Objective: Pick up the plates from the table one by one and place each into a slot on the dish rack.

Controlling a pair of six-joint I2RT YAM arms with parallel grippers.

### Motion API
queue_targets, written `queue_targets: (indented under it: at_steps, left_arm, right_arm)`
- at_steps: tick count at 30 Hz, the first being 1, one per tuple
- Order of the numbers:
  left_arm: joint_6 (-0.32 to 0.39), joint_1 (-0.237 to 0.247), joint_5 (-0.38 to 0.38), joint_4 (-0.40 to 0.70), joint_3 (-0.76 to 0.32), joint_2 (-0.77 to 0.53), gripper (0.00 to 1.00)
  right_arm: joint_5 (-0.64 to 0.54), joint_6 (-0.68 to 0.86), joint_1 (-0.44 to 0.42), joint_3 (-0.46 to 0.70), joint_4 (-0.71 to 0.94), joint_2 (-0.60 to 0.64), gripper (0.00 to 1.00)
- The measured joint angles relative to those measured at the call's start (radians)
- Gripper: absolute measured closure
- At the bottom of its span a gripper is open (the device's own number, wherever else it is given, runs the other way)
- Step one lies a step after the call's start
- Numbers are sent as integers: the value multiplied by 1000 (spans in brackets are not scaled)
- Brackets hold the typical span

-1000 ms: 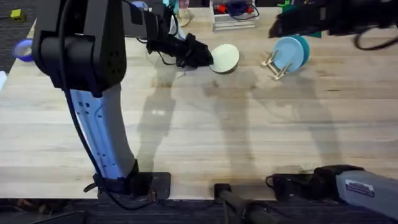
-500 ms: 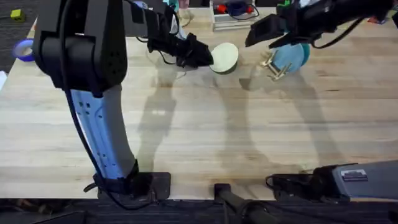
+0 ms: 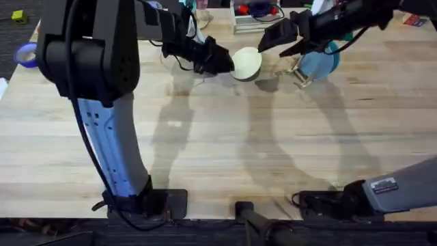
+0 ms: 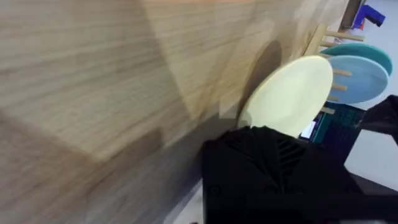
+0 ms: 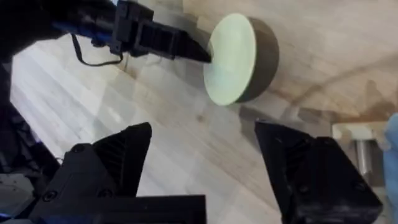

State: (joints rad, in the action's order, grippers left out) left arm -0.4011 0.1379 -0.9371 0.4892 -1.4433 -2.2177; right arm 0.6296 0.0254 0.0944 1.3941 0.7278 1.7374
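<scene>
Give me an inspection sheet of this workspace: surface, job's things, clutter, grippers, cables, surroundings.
Surface: pale wooden table, arm shadows on it.
Job's things: yellow plate held on edge, off the table; blue plate standing in the rack.
Clutter: white tray with red and blue items at the far edge.
Grippers: left gripper shut on yellow plate; right gripper open, facing it.
Cables: black cable along left arm.
Surroundings: blue tape roll at the table's left edge.

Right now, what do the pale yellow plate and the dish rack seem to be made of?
The pale yellow plate looks like matte plastic: even colour, smooth face, no glaze shine. The dish rack seems to be light unfinished wood: thin pale sticks and pegs beside the blue plate, though grain is hard to confirm.
</scene>
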Motion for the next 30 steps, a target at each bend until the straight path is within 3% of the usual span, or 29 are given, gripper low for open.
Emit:
queue_targets:
  at_steps: [10,30]
  left_arm:
    - [-10,2,17,22,-9,0,963]
    - [-12,3,21,27,-11,0,962]
  right_arm:
    - [1,-13,0,0,-86,8,7]
    - [10,-83,15,0,-199,176,9]
